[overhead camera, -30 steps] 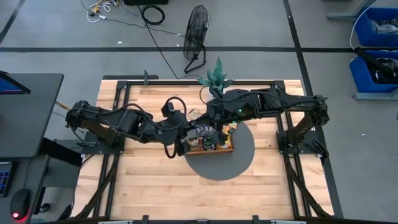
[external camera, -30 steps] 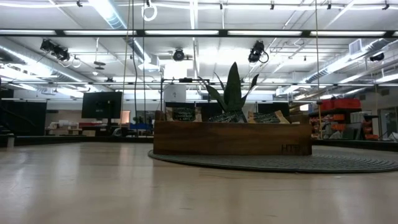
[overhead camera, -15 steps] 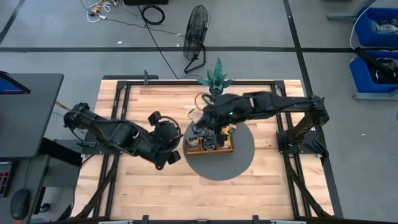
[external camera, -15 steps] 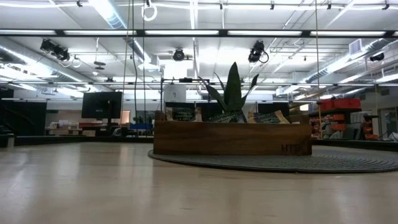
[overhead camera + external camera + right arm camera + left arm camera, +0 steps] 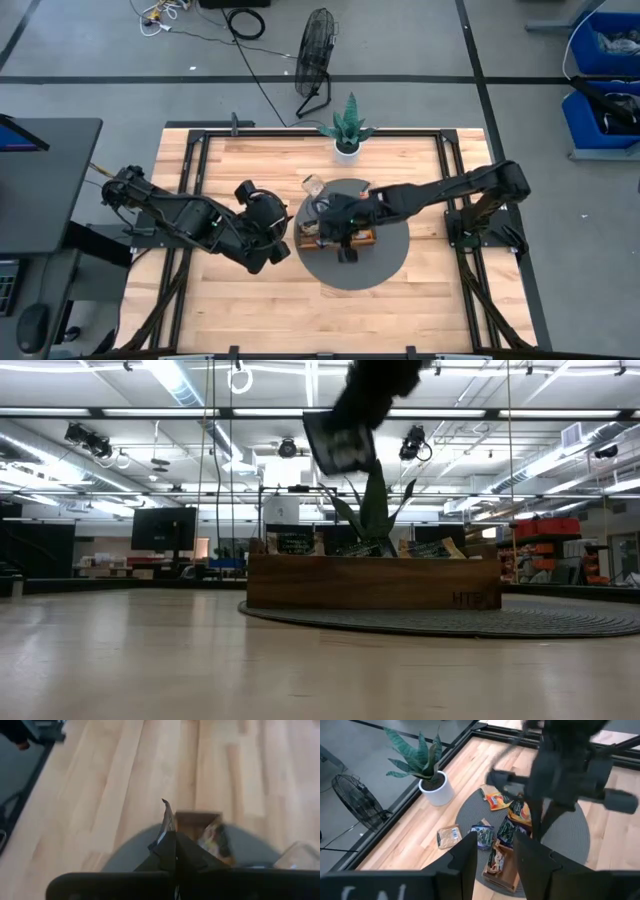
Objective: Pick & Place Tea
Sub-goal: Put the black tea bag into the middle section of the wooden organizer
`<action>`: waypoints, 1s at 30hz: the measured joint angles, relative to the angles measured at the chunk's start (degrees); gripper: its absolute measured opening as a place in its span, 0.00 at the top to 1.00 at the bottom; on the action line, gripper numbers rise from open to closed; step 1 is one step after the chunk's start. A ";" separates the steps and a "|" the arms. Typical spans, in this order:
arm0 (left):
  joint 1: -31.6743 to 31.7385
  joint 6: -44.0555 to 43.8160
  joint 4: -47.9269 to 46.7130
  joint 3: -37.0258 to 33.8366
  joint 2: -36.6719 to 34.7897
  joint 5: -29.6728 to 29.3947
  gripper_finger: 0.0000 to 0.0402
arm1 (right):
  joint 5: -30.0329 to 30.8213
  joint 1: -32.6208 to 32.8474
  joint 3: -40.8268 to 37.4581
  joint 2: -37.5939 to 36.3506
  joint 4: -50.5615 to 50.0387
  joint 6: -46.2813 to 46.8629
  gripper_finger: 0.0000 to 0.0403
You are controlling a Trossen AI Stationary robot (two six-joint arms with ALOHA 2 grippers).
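Note:
The brown wooden tray [image 5: 335, 236] stands on a round grey mat [image 5: 385, 262] and holds several tea sachets [image 5: 509, 831]. An orange sachet [image 5: 497, 800] and a dark blue one [image 5: 482, 836] lie on the mat, and a pale one [image 5: 448, 836] lies on the wood. My right gripper [image 5: 362, 405] hangs above the tray [image 5: 372, 582], shut on a dark sachet [image 5: 342, 442]. My left gripper [image 5: 495, 855] stands open and holding nothing, left of the tray [image 5: 502, 875]. My right gripper pinches the dark sachet by its upper edge [image 5: 352, 418] between its two fingers, slanting down from the table's right side. The sachet sticks out past the fingertips [image 5: 167, 820] and hangs tilted, clear above the tray.
A potted plant [image 5: 347, 130] stands at the table's far edge behind the mat. Bare wood stretches along the near side and both ends of the table. Black frame rails [image 5: 190, 180] run along the table's sides.
My right gripper has sunk toward the tray with the dark sachet, tipping further down, and now shows at the top of the low view. My left gripper has drawn back from the tray toward the table's left edge.

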 joint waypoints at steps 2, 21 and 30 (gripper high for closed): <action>0.00 -0.06 0.10 0.00 0.00 0.00 0.67 | 1.09 0.07 -2.84 -0.15 2.11 0.80 1.00; 0.48 -4.95 -0.07 0.00 -0.07 -0.07 0.67 | 6.27 -2.09 -21.24 -5.61 21.33 4.92 1.00; 2.93 -5.55 0.50 0.00 -0.09 -0.26 0.67 | 6.91 -2.40 -26.55 -6.74 25.15 7.15 1.00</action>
